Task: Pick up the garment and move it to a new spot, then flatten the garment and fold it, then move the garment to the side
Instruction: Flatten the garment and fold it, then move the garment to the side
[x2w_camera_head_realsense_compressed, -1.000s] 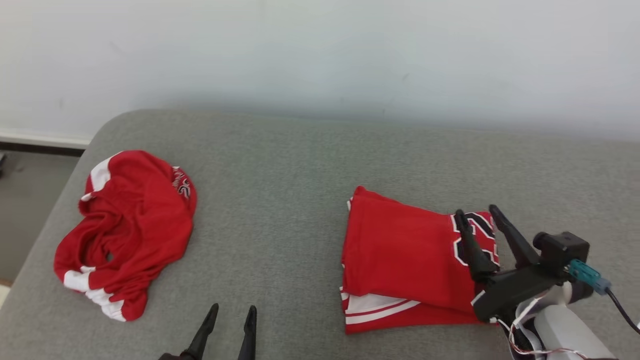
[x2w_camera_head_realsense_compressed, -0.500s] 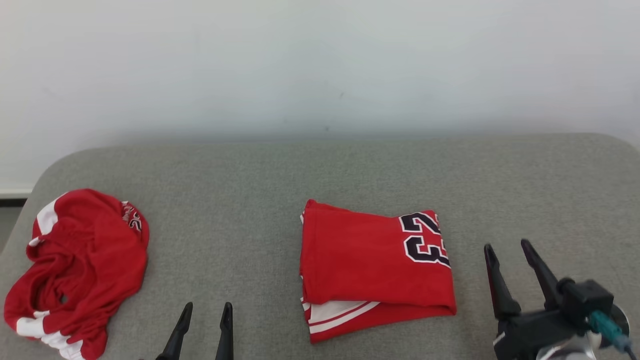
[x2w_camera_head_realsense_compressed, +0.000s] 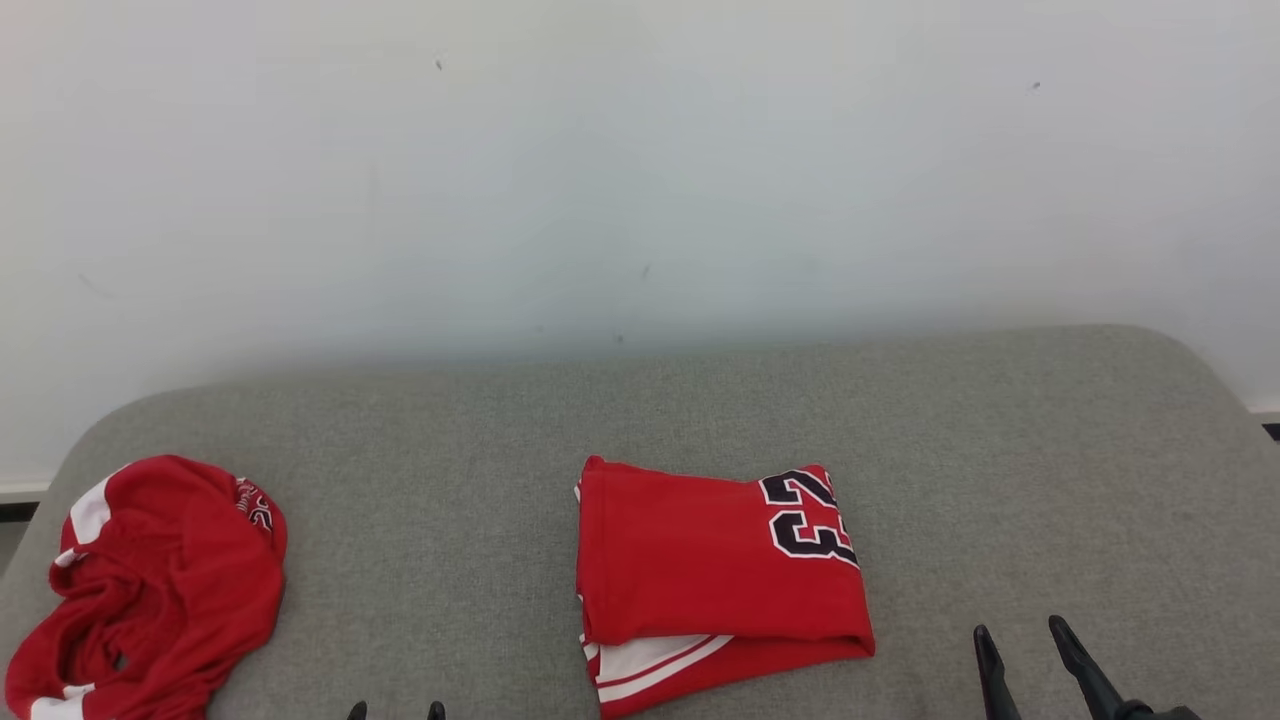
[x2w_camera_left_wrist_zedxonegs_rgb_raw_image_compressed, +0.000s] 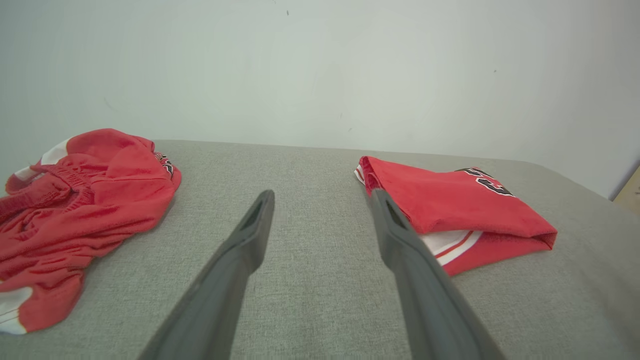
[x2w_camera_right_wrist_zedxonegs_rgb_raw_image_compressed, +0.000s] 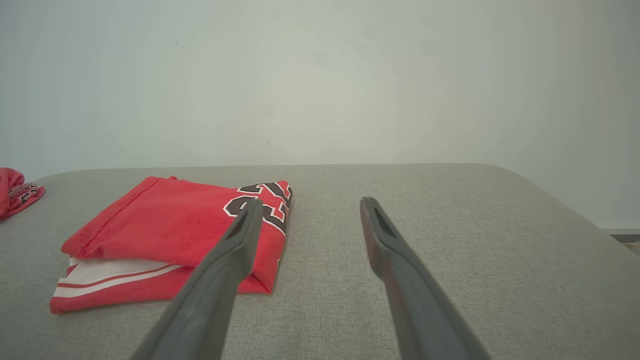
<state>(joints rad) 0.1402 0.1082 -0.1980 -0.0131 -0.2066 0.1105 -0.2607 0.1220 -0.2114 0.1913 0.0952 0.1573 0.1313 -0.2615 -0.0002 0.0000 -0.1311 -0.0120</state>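
- Nearest, at the bed's front edge, the left jaws and the right jaws both stand wide apart, holding nothing.
- Just beyond and between them, the folded garment (x2w_camera_head_realsense_compressed: 715, 570) lies flat on the grey bed (x2w_camera_head_realsense_compressed: 450, 450), near the middle of the front edge, number patch up.
- Picking up, flattening and folding look done. Whether this spot counts as "the side" is unclear.
- Level with it, at the left edge, a crumpled red garment (x2w_camera_head_realsense_compressed: 150, 590) lies unfolded, probably the next job.
- Farthest, a pale wall (x2w_camera_head_realsense_compressed: 640, 180).
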